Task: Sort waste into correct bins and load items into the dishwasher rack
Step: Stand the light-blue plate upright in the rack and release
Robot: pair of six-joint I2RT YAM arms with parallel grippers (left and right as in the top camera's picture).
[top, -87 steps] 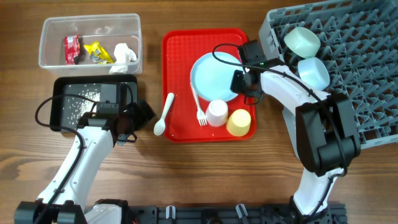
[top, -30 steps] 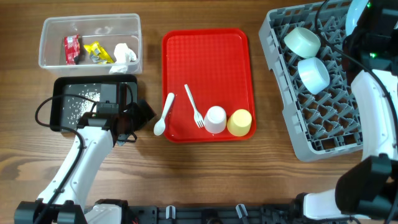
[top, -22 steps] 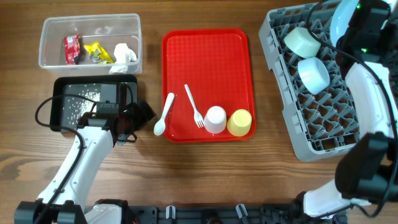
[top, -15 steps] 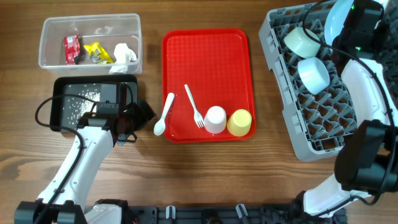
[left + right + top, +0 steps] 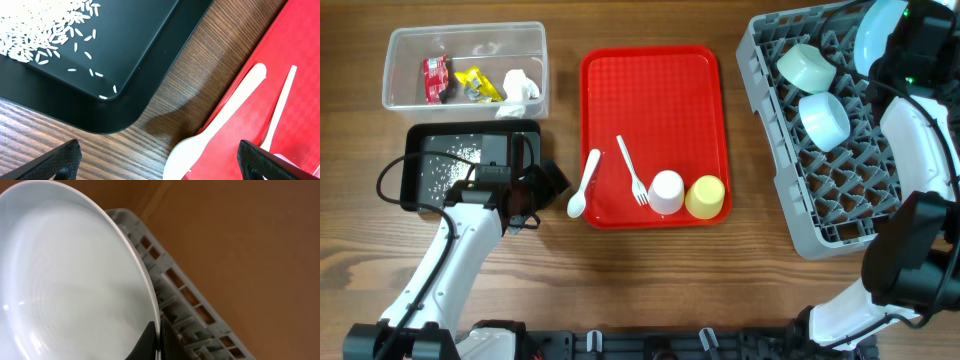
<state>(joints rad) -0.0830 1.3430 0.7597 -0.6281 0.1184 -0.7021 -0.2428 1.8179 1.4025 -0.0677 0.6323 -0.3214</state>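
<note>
My right gripper (image 5: 898, 32) is shut on the rim of the pale blue round plate (image 5: 873, 27), holding it on edge over the far right of the grey dishwasher rack (image 5: 840, 205); the plate fills the left half of the right wrist view (image 5: 65, 280). Two pale bowls (image 5: 807, 66) (image 5: 824, 116) sit in the rack. My left gripper (image 5: 548, 182) is open, between the black tray (image 5: 515, 137) holding rice grains (image 5: 448, 168) and the white spoon (image 5: 584, 183). The spoon (image 5: 220, 122) and fork (image 5: 280, 107) also show in the left wrist view. The clear tub (image 5: 465, 38) holds a red wrapper (image 5: 435, 79), a yellow wrapper (image 5: 477, 84) and a tissue (image 5: 521, 86).
The flat red tray (image 5: 655, 90) holds the fork (image 5: 631, 169), a white cup (image 5: 667, 191) and a yellow cup (image 5: 705, 197). The spoon lies across the tray's left edge.
My right gripper has lifted the plate off the red tray and carried it to the far right of the rack, shifting slightly right lately. The left arm has not moved.
</note>
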